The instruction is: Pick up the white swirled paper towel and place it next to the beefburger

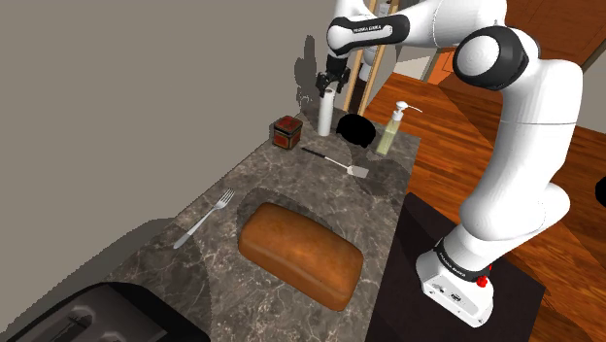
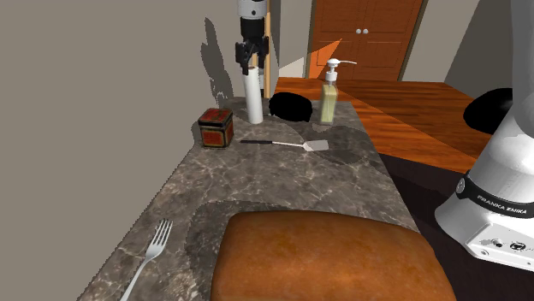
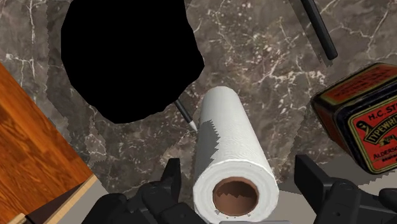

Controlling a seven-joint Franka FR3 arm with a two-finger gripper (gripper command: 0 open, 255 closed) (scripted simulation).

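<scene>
Veined marble counter [image 1: 282,183] bears upright cylindrical paper towel roll [image 3: 229,143] between spread fingers [image 3: 312,178].

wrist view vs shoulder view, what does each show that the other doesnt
Wrist view, not shoulder view: the paper towel roll seen end-on with its brown cardboard core, lettering on the red tin, and a gap between the roll and each of the open fingers.
Shoulder view, not wrist view: the fork, the brown loaf, the soap dispenser, and the white arm on its stand.
Both: the upright roll, the tin, the black blob, the marble counter, and the gripper over the roll.
</scene>
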